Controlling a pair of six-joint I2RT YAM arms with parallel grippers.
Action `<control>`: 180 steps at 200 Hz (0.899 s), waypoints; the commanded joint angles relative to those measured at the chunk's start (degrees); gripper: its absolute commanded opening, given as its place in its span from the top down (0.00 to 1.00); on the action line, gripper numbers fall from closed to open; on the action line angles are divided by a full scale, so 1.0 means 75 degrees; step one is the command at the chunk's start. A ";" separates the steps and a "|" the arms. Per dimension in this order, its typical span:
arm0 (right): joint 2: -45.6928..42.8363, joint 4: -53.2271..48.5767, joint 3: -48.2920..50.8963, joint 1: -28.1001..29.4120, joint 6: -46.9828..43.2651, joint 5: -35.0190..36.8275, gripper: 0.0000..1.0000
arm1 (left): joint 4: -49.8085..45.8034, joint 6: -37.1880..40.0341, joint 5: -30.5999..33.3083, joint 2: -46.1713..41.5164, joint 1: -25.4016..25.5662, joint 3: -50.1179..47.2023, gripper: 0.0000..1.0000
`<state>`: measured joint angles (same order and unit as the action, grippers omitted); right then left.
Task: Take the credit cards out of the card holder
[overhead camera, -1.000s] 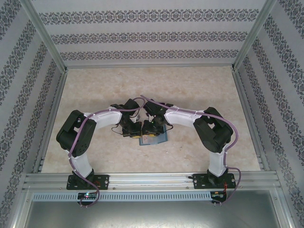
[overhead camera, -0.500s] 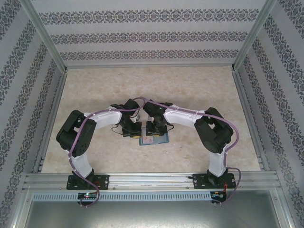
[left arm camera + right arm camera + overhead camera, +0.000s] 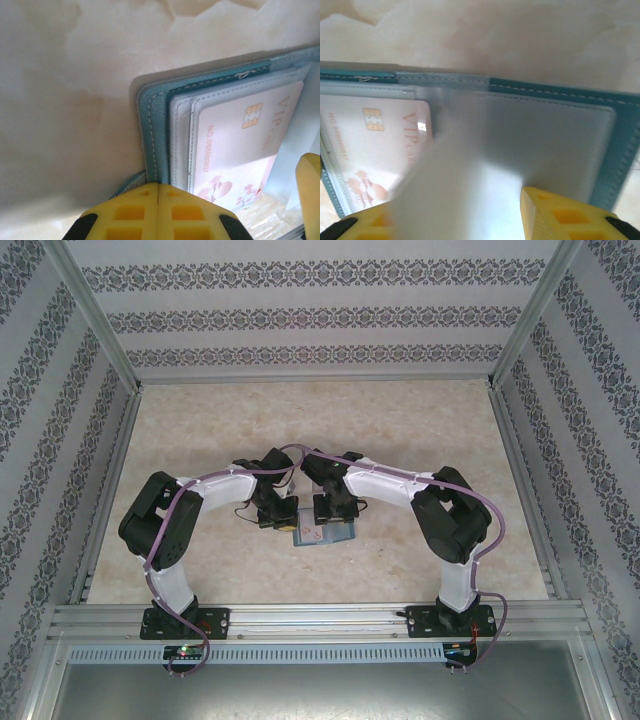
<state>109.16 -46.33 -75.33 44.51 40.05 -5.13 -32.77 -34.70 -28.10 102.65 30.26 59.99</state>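
Card holder [image 3: 152,130] lies open on the table [image 3: 60,100], VIP card [image 3: 240,145] in its sleeve; left gripper [image 3: 158,210] clenched, right gripper [image 3: 450,210] parted.

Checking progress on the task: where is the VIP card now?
Left wrist view: the VIP card sits in a clear sleeve inside the open card holder, on its left half, close by the left gripper.

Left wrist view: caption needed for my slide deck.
Shut yellow fingers at a corner of the open teal card holder, pink VIP card sleeved inside.
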 commanded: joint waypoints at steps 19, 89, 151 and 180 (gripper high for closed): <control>-0.0322 -0.0508 -0.0257 0.0124 -0.0161 0.0426 0.55 | -0.0142 0.0021 0.0061 0.0164 -0.0040 0.0047 1.00; -0.0511 -0.0304 -0.0175 0.0124 -0.0137 0.0133 0.79 | -0.0124 0.0038 0.0046 0.0168 -0.0034 0.0021 1.00; -0.0632 -0.0286 -0.0095 0.0104 -0.0117 0.0138 0.87 | -0.0118 0.0046 0.0035 0.0211 -0.0043 0.0008 1.00; -0.0657 -0.0277 -0.0028 0.0083 -0.0121 0.0165 0.89 | -0.0098 0.0033 0.0034 0.0206 -0.0036 -0.0006 1.00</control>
<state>106.02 -48.16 -76.01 44.88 39.00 -3.99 -32.77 -34.70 -28.10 102.67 30.26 59.99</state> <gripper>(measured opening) 0.118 0.052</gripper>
